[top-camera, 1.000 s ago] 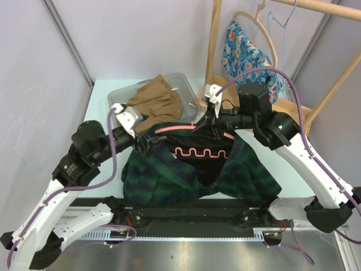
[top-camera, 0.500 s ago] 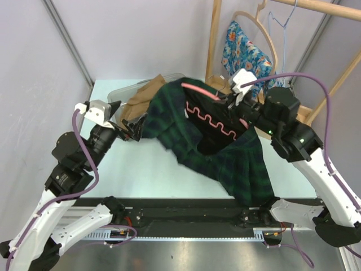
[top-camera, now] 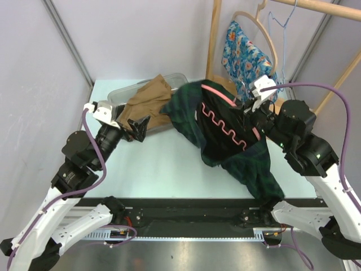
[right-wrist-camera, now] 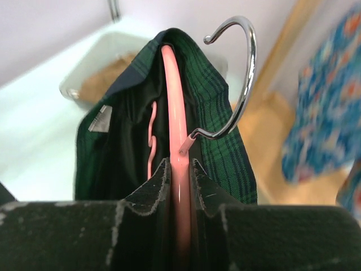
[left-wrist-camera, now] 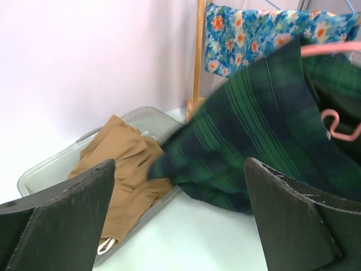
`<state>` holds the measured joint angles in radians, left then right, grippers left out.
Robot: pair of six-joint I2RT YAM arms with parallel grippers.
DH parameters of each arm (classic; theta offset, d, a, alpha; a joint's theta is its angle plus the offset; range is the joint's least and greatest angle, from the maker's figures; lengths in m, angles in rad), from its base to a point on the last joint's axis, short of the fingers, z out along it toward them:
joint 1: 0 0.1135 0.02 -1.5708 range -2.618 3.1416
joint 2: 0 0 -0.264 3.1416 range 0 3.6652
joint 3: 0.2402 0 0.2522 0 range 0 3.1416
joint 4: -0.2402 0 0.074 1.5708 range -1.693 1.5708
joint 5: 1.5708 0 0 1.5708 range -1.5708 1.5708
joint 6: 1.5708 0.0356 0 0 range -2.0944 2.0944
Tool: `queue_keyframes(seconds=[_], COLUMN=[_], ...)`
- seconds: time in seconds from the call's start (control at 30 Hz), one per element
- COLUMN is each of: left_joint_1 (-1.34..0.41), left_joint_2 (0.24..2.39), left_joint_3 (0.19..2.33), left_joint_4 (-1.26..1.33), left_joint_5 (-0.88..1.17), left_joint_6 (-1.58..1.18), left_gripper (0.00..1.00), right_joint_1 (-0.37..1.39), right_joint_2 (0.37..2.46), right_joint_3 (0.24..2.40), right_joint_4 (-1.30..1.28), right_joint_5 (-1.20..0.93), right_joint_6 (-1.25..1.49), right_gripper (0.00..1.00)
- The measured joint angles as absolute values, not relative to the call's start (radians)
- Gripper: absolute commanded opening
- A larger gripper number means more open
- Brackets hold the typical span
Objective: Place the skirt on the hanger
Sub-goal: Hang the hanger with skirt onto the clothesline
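The dark green plaid skirt (top-camera: 194,116) hangs on a pink hanger (top-camera: 217,95) with a metal hook (right-wrist-camera: 240,73), lifted above the table. My right gripper (top-camera: 251,110) is shut on the hanger's pink bar (right-wrist-camera: 179,169), seen edge-on in the right wrist view. The skirt (right-wrist-camera: 223,147) drapes on both sides of the bar and its hem (top-camera: 262,180) trails down toward the table's front right. My left gripper (top-camera: 138,129) is open and empty, to the left of the skirt (left-wrist-camera: 254,141) and apart from it.
A clear bin (top-camera: 121,96) with a tan garment (top-camera: 149,101) sits at the back of the table. A wooden rack (top-camera: 217,39) at the back right carries a blue floral garment (top-camera: 242,53) on a wooden hanger and a blue wire hanger (top-camera: 282,28).
My right gripper has lifted the hanger and skirt up and to the right, off the table. My left gripper has drawn back to the left.
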<state>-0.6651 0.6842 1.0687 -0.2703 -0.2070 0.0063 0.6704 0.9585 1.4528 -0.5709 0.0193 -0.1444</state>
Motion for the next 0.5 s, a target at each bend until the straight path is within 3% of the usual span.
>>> queue_keyframes(seconds=[0.5], left_joint_1=[-0.665], left_joint_2=[0.748], left_joint_3=[1.021], left_joint_4=[-0.241], left_joint_5=[-0.196], left_joint_6=[-0.023], left_gripper=[1.0], right_joint_1=[0.575], right_joint_2=[0.747], right_joint_3=[1.152], right_joint_4=[-0.737], right_joint_5=[0.435], right_joint_6=[0.2], right_gripper=[0.0])
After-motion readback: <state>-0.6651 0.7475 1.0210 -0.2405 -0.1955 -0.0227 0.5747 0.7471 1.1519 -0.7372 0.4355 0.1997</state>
